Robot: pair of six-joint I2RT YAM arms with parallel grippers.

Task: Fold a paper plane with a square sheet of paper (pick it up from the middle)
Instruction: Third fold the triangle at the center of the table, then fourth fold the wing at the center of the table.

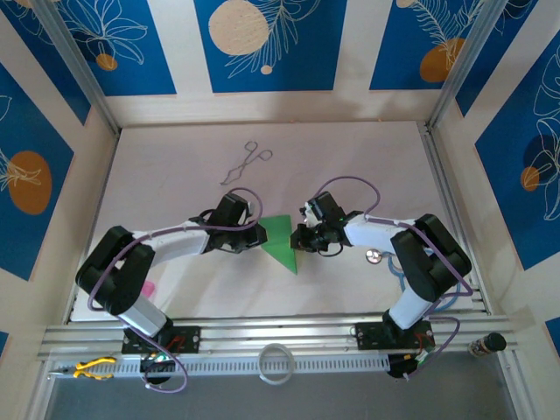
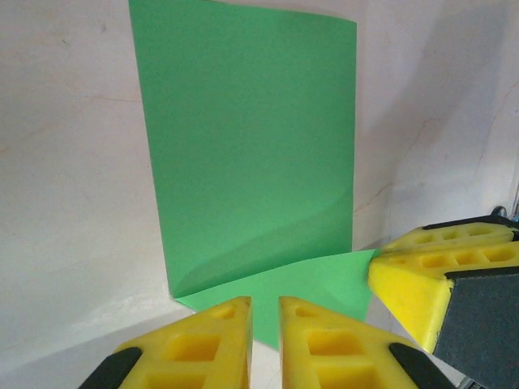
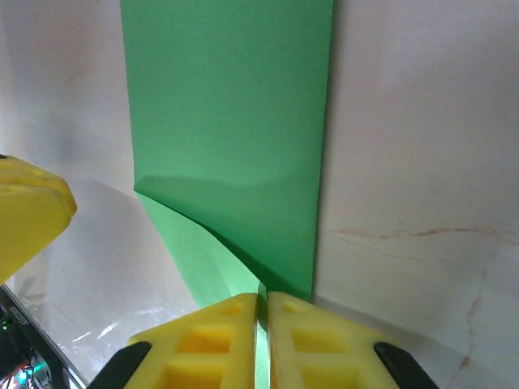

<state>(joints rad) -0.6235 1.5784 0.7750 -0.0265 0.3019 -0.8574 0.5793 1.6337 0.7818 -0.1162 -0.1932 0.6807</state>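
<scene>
Worktop (image 1: 350, 166): pale, with both arms reaching in from 6 o'clock toward its centre.
Square sheet of paper (image 1: 280, 234) (image 2: 243, 138) (image 3: 231, 121): lay at the centre of the worktop, between the two pincers. In the top view its outline was four-sided, with a point toward 6 o'clock.
Sheet condition: most of it lay flat on the worktop, and one edge flap was raised and curled.
Left pincer (image 1: 257, 236) (image 2: 265, 306): stood at 9 o'clock of the sheet. Its fingers were nearly together with a slim gap, and the raised flap lay at the tips. It was not gripping the paper.
Right pincer (image 1: 301, 238) (image 3: 262, 298): stood at 3 o'clock of the sheet. Its fingers were pressed together on the green flap, with a thin strip of paper showing between them.
Forceps (image 1: 245, 164): lay on the worktop at 11 o'clock of the sheet, well apart from it.
Pink item (image 1: 147, 287): lay at 8 o'clock of the sheet, beside the left arm.
</scene>
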